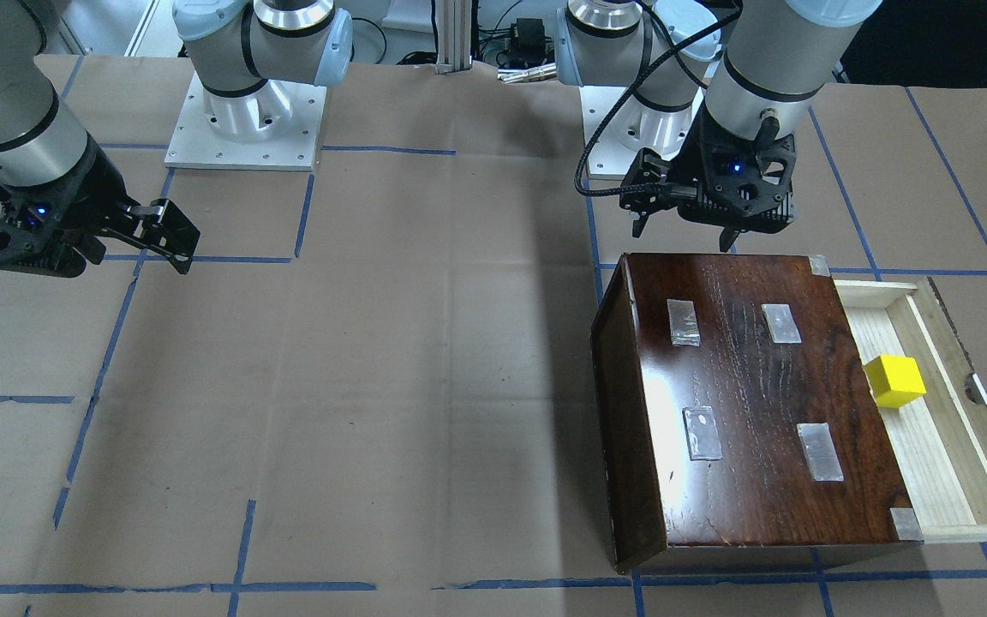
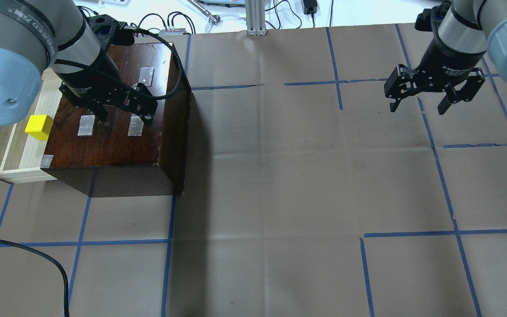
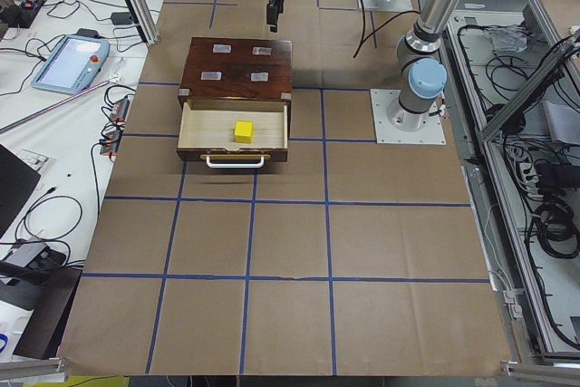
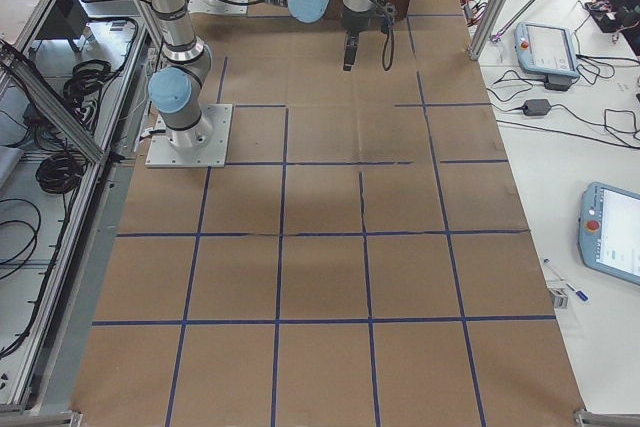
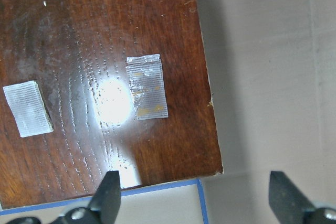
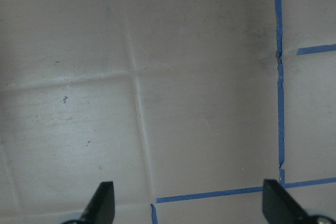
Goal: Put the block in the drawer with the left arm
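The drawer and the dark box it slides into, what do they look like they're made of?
Drawer: pale, matte wood with fine grain lines, apparently unfinished. Box: dark wood or veneer under a glossy varnish, with visible grain and mirrored lamp glare. Patches on top: probably silvery tape.

One block (image 1: 894, 380). One drawer (image 1: 943, 480). One box (image 1: 750, 403). Six tape patches (image 1: 684, 323). Two grippers: left gripper (image 2: 126, 121), right gripper (image 2: 417, 109).

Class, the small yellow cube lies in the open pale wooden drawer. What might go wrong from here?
1. The small yellow cube sits loose in the pale wooden drawer, which is pulled out; a knock might jolt it.
2. The open left gripper hangs near the glossy dark box's edge, its loose black cable alongside; that might snag a corner.
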`<act>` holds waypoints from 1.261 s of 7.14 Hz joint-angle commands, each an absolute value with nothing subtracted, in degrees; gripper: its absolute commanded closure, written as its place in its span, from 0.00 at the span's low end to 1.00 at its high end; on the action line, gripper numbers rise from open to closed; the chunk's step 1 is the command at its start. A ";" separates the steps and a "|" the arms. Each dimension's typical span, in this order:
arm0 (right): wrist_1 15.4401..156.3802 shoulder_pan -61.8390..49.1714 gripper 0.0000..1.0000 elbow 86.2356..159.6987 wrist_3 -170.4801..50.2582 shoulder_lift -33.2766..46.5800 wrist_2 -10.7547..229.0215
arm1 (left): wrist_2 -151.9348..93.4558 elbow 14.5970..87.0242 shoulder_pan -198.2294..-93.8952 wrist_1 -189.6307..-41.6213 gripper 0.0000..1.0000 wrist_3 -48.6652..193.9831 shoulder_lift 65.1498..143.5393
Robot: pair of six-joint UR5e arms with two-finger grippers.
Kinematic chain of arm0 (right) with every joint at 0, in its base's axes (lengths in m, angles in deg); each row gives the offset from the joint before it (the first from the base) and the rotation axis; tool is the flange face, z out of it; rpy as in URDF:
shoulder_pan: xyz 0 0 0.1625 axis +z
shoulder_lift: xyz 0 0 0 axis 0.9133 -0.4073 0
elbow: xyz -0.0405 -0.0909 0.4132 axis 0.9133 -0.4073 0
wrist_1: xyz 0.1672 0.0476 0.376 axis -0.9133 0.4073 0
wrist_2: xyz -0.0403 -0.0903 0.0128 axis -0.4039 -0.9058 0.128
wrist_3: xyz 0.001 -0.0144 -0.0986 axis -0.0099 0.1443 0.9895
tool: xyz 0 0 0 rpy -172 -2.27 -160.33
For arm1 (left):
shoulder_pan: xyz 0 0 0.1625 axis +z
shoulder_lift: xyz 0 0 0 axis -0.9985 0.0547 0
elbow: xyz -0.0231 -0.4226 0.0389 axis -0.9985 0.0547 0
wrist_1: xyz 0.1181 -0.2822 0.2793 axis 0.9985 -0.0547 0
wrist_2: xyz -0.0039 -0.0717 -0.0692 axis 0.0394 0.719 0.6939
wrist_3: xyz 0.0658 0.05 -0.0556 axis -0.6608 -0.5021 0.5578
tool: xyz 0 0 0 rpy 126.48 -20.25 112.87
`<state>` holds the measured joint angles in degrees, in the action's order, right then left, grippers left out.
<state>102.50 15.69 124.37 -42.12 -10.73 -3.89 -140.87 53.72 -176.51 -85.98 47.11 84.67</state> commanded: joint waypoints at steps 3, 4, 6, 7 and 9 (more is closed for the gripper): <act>102.50 15.69 0.00 124.37 -42.12 -10.73 -3.89 | -140.86 53.97 -176.52 -85.30 0.01 47.56 86.24; 102.50 15.69 0.00 124.37 -42.20 -10.73 -3.89 | -140.86 54.06 -176.52 -85.30 0.01 47.38 86.42; 102.50 15.69 0.00 124.28 -42.12 -10.73 -3.89 | -140.86 55.37 -176.52 -85.13 0.01 47.47 86.07; 102.50 15.69 0.00 124.28 -42.12 -10.73 -3.89 | -140.86 55.55 -176.52 -83.56 0.01 47.12 86.24; 102.50 15.69 0.00 124.28 -42.20 -10.73 -3.89 | -140.95 55.64 -176.52 -83.37 0.01 47.21 86.24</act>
